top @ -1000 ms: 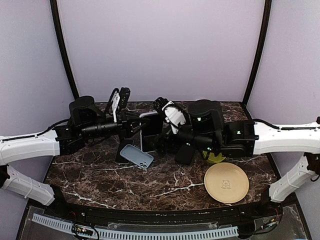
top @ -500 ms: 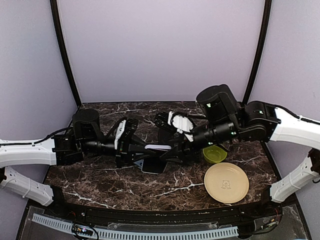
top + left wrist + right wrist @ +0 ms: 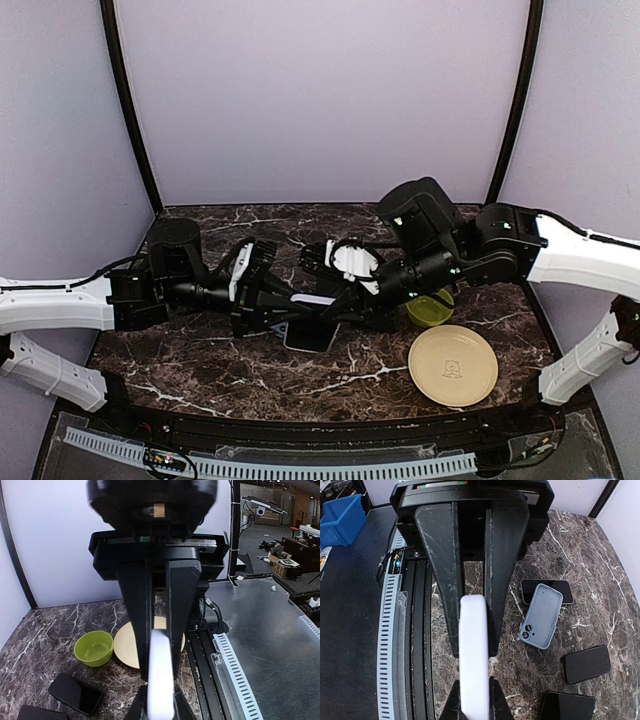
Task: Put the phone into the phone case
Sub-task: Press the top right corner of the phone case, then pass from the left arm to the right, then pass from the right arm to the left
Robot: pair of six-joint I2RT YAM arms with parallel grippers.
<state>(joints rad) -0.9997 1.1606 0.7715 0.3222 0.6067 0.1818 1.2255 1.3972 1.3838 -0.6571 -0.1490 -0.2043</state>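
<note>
A phone with a white rim hangs upright above the table's middle, held by both arms. My left gripper is shut on its left end and my right gripper on its right end. Each wrist view shows the phone edge-on as a white strip, pinched between black fingers. The blue phone case lies open side down on the marble with its camera holes showing, partly over a dark phone. In the top view the arms cover the case.
A green bowl and a tan plate sit at the right. Dark phones lie flat on the marble. The slotted rail runs along the near edge, with purple walls behind.
The left arm brought the phone down and nearer from the back, still upright. The right gripper, open a second ago, has shut on the phone's other end.
</note>
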